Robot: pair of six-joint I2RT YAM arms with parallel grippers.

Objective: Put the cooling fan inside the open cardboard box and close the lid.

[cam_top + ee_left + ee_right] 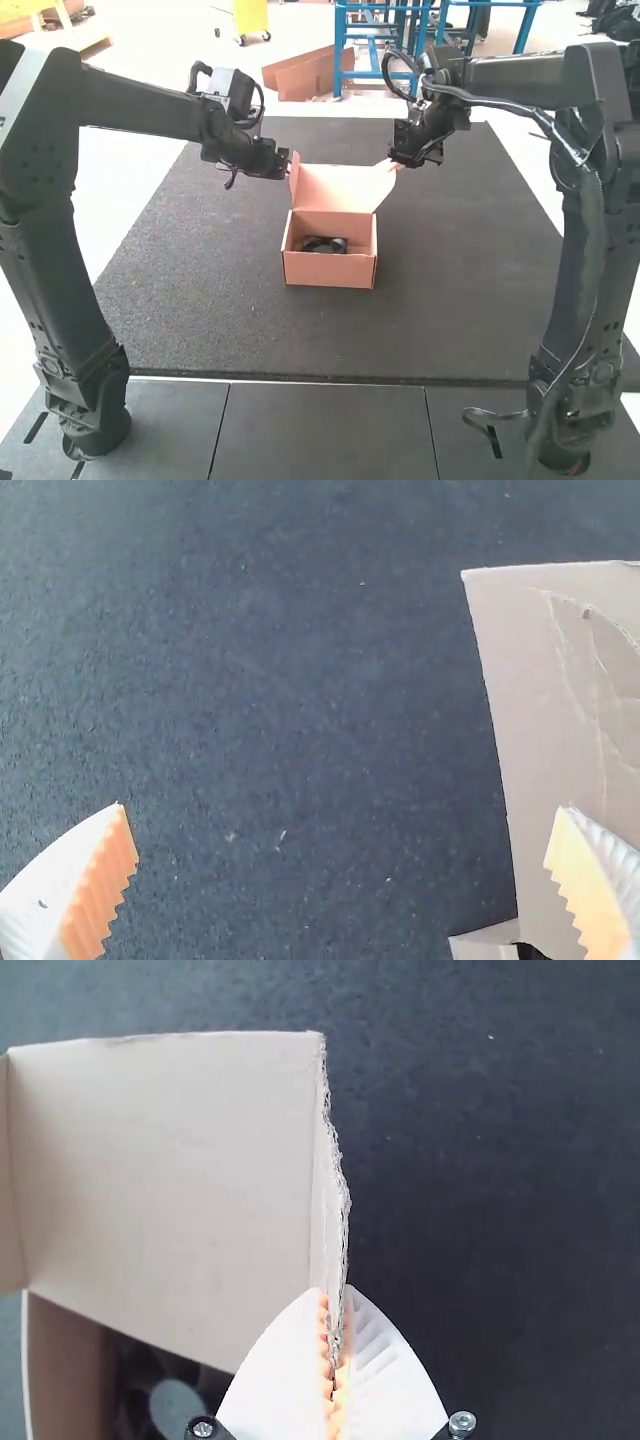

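Pinching the lid point(170, 1180) edge between pressed-together fingers, the right gripper point(333, 1310) risks tearing it or tipping the box point(330, 268); the left gripper point(288, 163) hangs spread.

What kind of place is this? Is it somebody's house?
Likely a robot lab or workshop, not a house. A left arm and a right arm stand by a dark mat, and the right arm's fingers pinch the lid of a box holding a fan.

I see a matt cardboard box point(330, 265); its lid point(170, 1180) edge is ragged, corrugated. Mat point(460, 270) looks rough, grainy. Pads point(100, 885) ribbed.
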